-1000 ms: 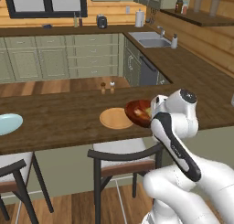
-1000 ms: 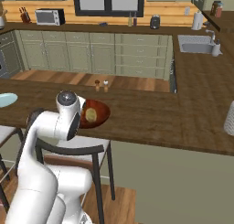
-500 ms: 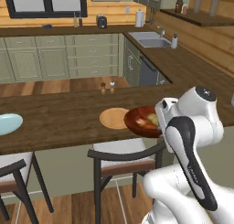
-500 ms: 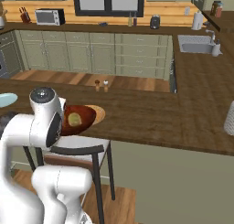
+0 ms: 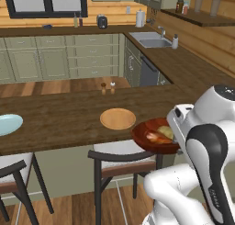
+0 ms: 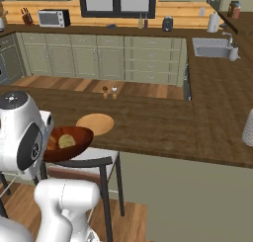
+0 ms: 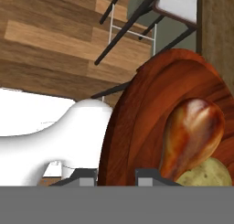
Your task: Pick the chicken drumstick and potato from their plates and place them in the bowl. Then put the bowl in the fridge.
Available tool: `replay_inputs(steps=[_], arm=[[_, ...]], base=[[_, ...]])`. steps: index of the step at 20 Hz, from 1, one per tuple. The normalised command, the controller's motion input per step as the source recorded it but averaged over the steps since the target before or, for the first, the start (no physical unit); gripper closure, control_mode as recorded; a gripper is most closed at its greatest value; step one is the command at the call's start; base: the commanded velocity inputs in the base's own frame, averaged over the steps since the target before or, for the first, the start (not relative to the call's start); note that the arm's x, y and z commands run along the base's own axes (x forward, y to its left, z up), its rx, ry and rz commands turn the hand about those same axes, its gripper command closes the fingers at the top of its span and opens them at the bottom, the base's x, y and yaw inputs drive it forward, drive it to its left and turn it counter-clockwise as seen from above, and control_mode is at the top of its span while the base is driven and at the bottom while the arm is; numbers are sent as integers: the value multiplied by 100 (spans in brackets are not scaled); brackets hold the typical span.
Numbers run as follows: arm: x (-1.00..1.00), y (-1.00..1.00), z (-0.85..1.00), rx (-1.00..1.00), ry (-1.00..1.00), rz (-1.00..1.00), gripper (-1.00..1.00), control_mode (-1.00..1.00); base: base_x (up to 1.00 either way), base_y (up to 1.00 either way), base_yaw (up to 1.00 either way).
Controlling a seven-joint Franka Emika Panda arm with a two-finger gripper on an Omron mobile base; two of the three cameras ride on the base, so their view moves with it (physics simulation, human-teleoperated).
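The glossy reddish-brown bowl [image 5: 148,140] [image 6: 74,144] hangs just off the counter's near edge, above a stool. My gripper [image 7: 116,178] is shut on its rim. Inside the bowl [image 7: 141,122] lie the orange-brown chicken drumstick [image 7: 193,131] [image 5: 154,137] and the pale potato [image 7: 208,175] [image 5: 166,132] [image 6: 66,141]. On the counter the tan plate [image 5: 118,118] [image 6: 95,123] sits bare beside the bowl. The light blue plate [image 5: 7,125] rests, also bare, at the far left. The fridge is out of view.
The wooden counter [image 5: 59,123] runs across the front. A white-seated stool [image 5: 120,151] stands under the bowl, another stool [image 5: 9,166] at the left. Salt and pepper shakers [image 5: 108,86] stand on the counter's far side. A sink [image 5: 153,42] lies at the back right.
The arm has swung back toward the base with the bowl. The bowl has left the counter beside the tan plate and come nearer, over the stool.
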Motion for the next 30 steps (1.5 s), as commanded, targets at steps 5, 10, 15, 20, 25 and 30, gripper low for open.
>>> replay_inputs(steps=[5,10,15,20,25,30], arm=[[-66,-20,0,0,-7,-1,100,-100],[-4,0,-2,0,-24,-4,100,-100],[0,0,-5,4,-9,-4,100,-100],[0,0,0,0,0,0,100,-100],[-16,0,0,1,-1,0,100,100],[0,0,0,0,0,0,100,100]], base=[[0,0,0],[0,0,0],[0,0,0],[0,0,0],[-20,0,1],[-73,49,21]])
